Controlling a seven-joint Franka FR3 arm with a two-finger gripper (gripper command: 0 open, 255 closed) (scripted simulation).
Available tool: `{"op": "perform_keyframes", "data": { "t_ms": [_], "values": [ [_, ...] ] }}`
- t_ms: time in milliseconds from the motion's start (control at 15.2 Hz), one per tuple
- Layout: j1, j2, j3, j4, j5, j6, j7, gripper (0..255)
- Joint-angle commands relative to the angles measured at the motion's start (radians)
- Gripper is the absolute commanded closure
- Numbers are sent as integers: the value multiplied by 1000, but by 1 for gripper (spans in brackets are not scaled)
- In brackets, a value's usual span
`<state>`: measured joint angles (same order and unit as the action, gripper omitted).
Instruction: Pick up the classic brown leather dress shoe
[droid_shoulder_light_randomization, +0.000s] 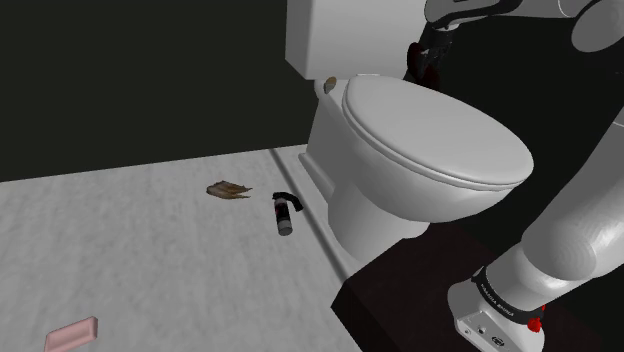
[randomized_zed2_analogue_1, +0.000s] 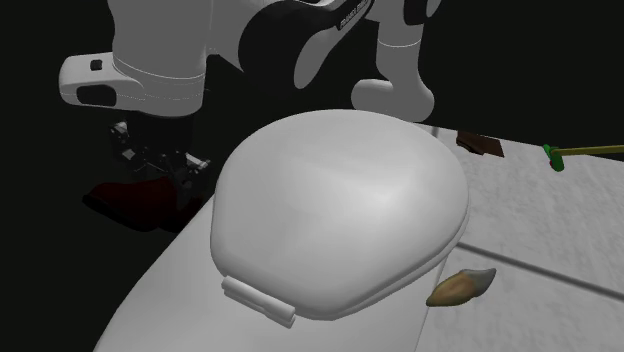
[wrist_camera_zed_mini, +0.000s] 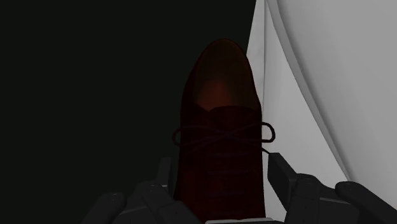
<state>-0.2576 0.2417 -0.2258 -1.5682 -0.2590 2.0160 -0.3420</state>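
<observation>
Shoe (wrist_camera_zed_mini: 219, 95) lies lengthwise between the two fingers (wrist_camera_zed_mini: 278, 173) of the gripper (wrist_camera_zed_mini: 219, 173), toe pointing away from the hand. It is a dark reddish-brown lace-up with a smooth rounded toe that catches a dull glow, and thin dark laces cross its middle in a loose bow. The fingers press against its sides just behind the laces, clasping it. Beside it runs the white flank of the toilet (wrist_camera_zed_mini: 318, 83); on its other side is a black area.

In the shoulder view the gripper (droid_shoulder_light_randomization: 432, 62) hangs behind the toilet's seat, next to the tank (droid_shoulder_light_randomization: 340, 35), with the shoe a dark red patch at the fingers. The second exterior view has the shoe (randomized_zed2_analogue_1: 128, 200) under the gripper (randomized_zed2_analogue_1: 150, 165), beside the closed lid (randomized_zed2_analogue_1: 340, 210) and against black.

On the grey floor (droid_shoulder_light_randomization: 150, 250) lie a black hammer (droid_shoulder_light_randomization: 284, 213) and a pink block (droid_shoulder_light_randomization: 72, 334), well apart.
</observation>
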Motion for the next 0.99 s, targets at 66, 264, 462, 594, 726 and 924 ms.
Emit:
{"op": "perform_keyframes", "data": {
  "t_ms": [66,264,462,594,726,924],
  "values": [
    [0,1,0,-1,0,1,0,255],
    [1,0,0,-1,0,0,0,255],
    [0,1,0,0,0,1,-1,255],
    [0,1,0,25,3,-25,-8,255],
    [0,1,0,53,6,-51,-15,255],
    [-1,4,1,96,11,-90,-26,255]
  ]
}}
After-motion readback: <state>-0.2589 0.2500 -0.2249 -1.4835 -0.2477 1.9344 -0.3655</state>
